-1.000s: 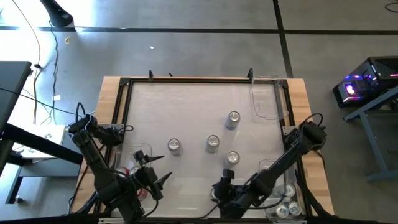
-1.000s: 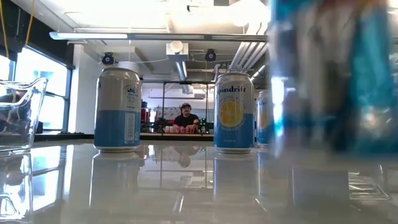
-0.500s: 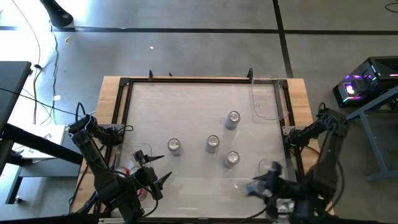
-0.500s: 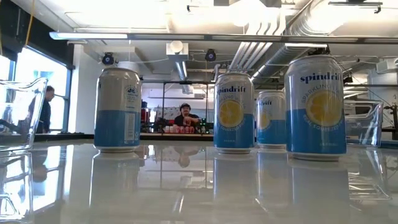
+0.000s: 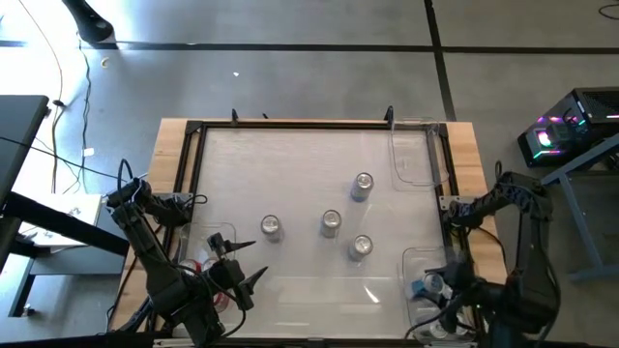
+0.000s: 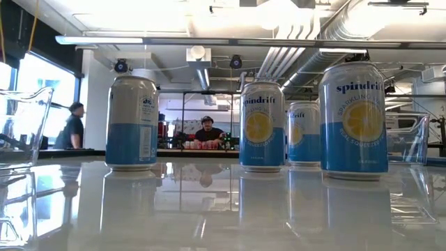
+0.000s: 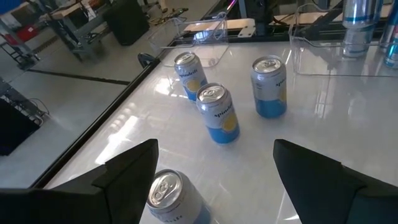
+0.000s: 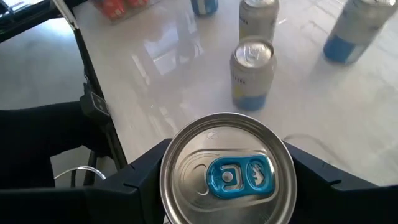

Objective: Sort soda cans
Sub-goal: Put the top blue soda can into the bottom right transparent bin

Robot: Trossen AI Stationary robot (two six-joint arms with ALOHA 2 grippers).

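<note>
Four silver-and-blue metal soda cans (image 5: 331, 223) stand upright mid-worktop (image 5: 290, 164). The right pincer (image 5: 432, 286) pinches a fifth, blue-tabbed can (image 8: 227, 173) over the clear plastic bin (image 5: 418, 259) at the near right corner — other cans lie inside. The left pincer (image 5: 238, 275) hangs spread, near left.

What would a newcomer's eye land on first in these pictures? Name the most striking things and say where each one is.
First, the right gripper, its jaws closed on a soda can with a blue tab, held over the clear bin at the table's near right corner. Next, four blue-and-silver cans standing upright in a loose cluster mid-table. The left gripper waits open at the near left, above another can.
</note>
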